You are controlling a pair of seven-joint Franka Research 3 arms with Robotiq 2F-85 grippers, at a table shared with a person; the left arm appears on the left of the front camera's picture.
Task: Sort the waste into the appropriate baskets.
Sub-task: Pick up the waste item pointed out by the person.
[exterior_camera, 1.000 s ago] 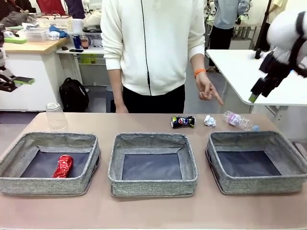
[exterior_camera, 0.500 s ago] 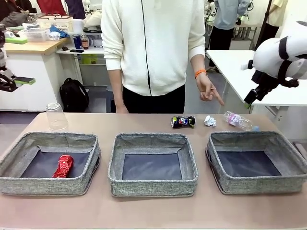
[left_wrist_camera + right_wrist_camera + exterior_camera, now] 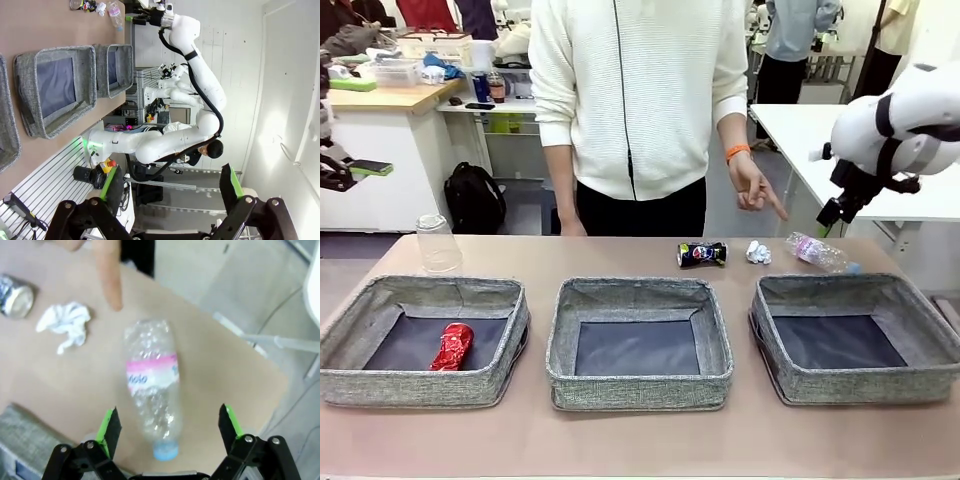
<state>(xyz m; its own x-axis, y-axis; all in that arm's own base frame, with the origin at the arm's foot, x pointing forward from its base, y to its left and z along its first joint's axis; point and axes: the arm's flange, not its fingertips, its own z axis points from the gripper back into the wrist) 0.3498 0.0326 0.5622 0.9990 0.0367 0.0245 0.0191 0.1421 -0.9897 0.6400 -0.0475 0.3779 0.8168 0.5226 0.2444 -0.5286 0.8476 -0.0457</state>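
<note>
Three grey baskets stand in a row: left (image 3: 410, 388), middle (image 3: 638, 390), right (image 3: 865, 385). A crushed red can (image 3: 451, 346) lies in the left one. Behind the baskets lie a dark-blue can (image 3: 701, 254), a white paper wad (image 3: 757, 252) and a clear bottle (image 3: 817, 252). An upturned clear cup (image 3: 438, 244) stands at the far left. My right gripper (image 3: 827, 218) hangs open above the bottle (image 3: 151, 390), which lies between its fingers (image 3: 109, 426) in the right wrist view. The person's finger (image 3: 107, 275) points at the bottle. My left gripper (image 3: 170, 187) is open and holds nothing.
The person stands at the far side of the table, one hand (image 3: 757, 190) lowered over the back right area. The bottle's blue cap (image 3: 165, 452) points toward the right basket's rim (image 3: 20, 440). A white side table (image 3: 820, 140) stands beyond the right corner.
My right arm has swung left and lower, bringing its open gripper over the bottle. The person's pointing hand and the waste have stayed put.
</note>
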